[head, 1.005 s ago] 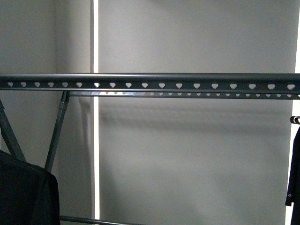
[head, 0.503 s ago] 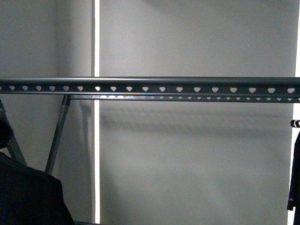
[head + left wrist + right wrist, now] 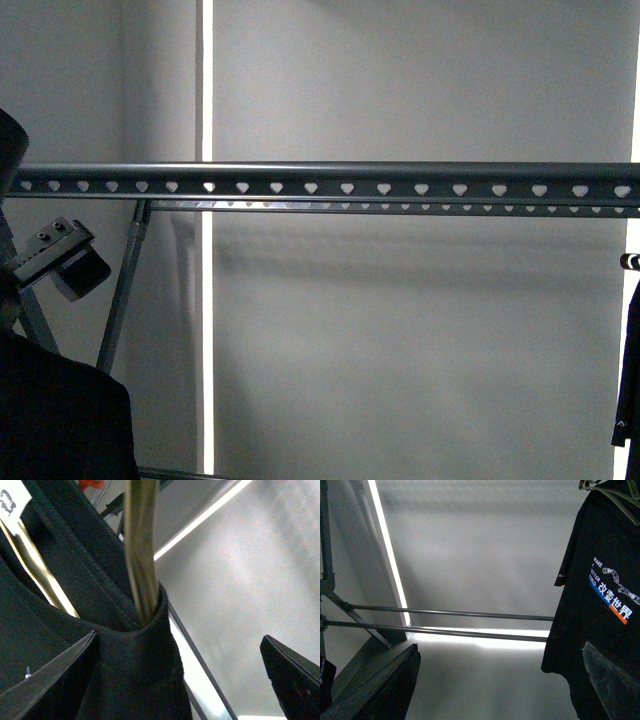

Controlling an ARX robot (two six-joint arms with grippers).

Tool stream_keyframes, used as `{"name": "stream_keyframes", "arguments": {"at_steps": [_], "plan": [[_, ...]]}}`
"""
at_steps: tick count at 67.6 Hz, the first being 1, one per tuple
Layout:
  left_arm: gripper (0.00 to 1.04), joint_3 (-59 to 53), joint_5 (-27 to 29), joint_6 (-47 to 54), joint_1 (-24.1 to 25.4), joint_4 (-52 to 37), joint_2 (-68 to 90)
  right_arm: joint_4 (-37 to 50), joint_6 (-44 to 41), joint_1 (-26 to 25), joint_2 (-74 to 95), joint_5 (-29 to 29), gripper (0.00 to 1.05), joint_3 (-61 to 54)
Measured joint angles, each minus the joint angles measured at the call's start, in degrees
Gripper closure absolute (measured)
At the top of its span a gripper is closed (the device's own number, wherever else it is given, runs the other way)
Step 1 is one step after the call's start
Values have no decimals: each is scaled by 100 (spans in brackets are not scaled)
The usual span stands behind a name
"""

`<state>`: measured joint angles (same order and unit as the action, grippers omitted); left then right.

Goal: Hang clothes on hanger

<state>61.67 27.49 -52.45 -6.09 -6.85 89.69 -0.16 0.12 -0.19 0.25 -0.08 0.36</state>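
The hanger point(image 3: 340, 184), a long grey rail with heart-shaped holes, runs across the front view on crossed legs point(image 3: 120, 290). The clothes point(image 3: 605, 595), a black T-shirt with white print and a blue stripe, hang at one side of the right wrist view. My right gripper point(image 3: 495, 685) is open, and one of its fingers point(image 3: 610, 680) lies in front of the shirt's lower part. My left gripper point(image 3: 175, 680) is open beside the collar of a black garment point(image 3: 130, 670) from which a yellowish stem point(image 3: 142, 550) rises. Part of my left arm point(image 3: 55, 255) shows below the rail's left end.
A black garment point(image 3: 50, 410) fills the front view's lower left corner. A dark garment with a small white triangle point(image 3: 627, 380) hangs at the right edge. Two lower rack bars point(image 3: 450, 615) cross the right wrist view. A grey wall with a bright vertical strip point(image 3: 205, 300) stands behind.
The rail sits slightly lower in the front view than a second ago. Part of my left arm has come into view at the left edge, above the black garment.
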Motion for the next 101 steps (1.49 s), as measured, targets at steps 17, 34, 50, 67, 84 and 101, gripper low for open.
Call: {"name": "stream_keyframes", "arguments": {"at_steps": [17,34,50,67,84,101], "plan": [[21,632,363,149,-90,15,586,0,0,0,0,0,7,0],[70,708,356,376,-105,22,616,0,0,0,0,0,7,0],[100,197,-258,472,-55,-157,393,0,0,0,0,0,7,0],[100,-1491,-1757,1644,-17,-157,-938,0,0,0,0,-2,7,0],[100,-2396,-3576,3340,483,114,-1617,0,0,0,0,0,7,0],[100,-1480,-6194,6172,726,1425,-1808,0,0,0,0,0,7,0]]}}
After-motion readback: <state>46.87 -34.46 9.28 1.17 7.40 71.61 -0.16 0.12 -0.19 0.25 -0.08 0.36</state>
